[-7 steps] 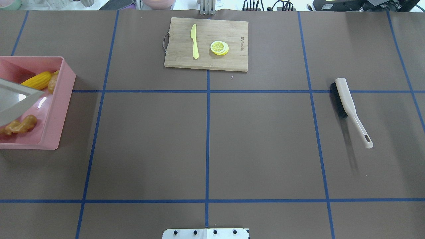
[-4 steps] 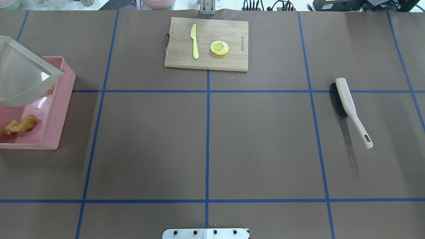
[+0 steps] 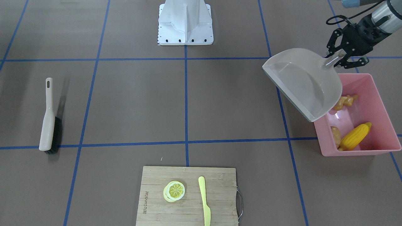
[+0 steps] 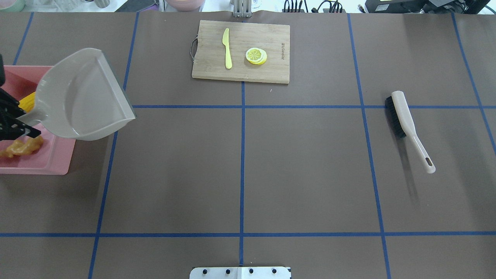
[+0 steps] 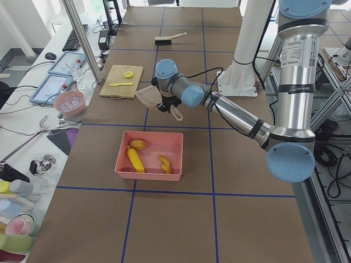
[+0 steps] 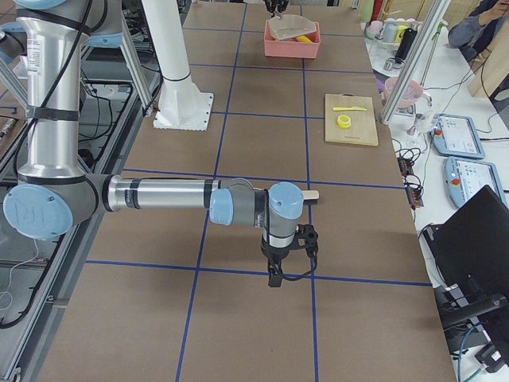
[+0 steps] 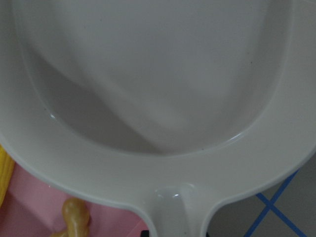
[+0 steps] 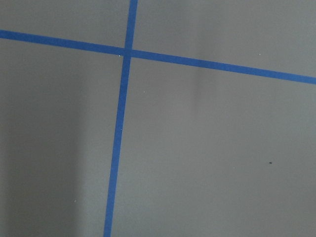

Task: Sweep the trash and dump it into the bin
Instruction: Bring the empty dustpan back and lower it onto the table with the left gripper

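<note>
The pink bin [image 3: 358,152] stands at the table's left end. In it lie the yellow corn cob [image 3: 355,136], the brown-orange potato [image 3: 335,135] and the knobbly ginger root [image 3: 344,101]. My left gripper [image 3: 345,54] is shut on the handle of the beige dustpan [image 3: 301,81]. It holds the dustpan tilted and empty above the bin's inner edge and the table beside it. In the overhead view the dustpan [image 4: 81,100] hides much of the bin [image 4: 50,162]. My right gripper [image 6: 293,263] shows only in the exterior right view, low over bare table; it is open.
A beige hand brush [image 4: 407,124] with black bristles lies on the table's right side. A wooden cutting board [image 4: 271,69] at the far middle bears a yellow knife [image 4: 227,48] and a lemon slice [image 4: 256,55]. The robot base [image 3: 185,22] stands at the near middle edge.
The dustpan has swung to the right, from over the bin to above its right edge and the table. My left gripper has come into the overhead view.
</note>
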`<action>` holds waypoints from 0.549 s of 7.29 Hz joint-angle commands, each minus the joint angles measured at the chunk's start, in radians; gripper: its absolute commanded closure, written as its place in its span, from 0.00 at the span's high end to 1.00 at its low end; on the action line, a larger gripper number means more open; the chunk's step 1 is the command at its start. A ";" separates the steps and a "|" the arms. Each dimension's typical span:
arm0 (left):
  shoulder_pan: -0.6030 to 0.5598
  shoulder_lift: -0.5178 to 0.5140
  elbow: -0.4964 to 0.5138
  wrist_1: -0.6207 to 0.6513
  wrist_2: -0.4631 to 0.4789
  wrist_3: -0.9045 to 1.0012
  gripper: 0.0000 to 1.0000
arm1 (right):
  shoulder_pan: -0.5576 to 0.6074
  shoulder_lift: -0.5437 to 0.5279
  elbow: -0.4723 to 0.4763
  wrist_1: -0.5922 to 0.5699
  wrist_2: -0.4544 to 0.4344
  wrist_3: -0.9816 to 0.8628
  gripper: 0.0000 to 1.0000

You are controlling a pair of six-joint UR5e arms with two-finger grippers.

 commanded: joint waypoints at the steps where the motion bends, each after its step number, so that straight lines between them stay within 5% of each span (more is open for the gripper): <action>1: 0.094 -0.059 0.060 -0.131 0.069 0.058 0.00 | 0.000 0.004 0.002 0.000 0.000 0.004 1.00; 4: 0.157 -0.179 0.151 -0.030 0.087 0.259 0.00 | 0.000 0.002 -0.002 0.000 0.002 0.004 1.00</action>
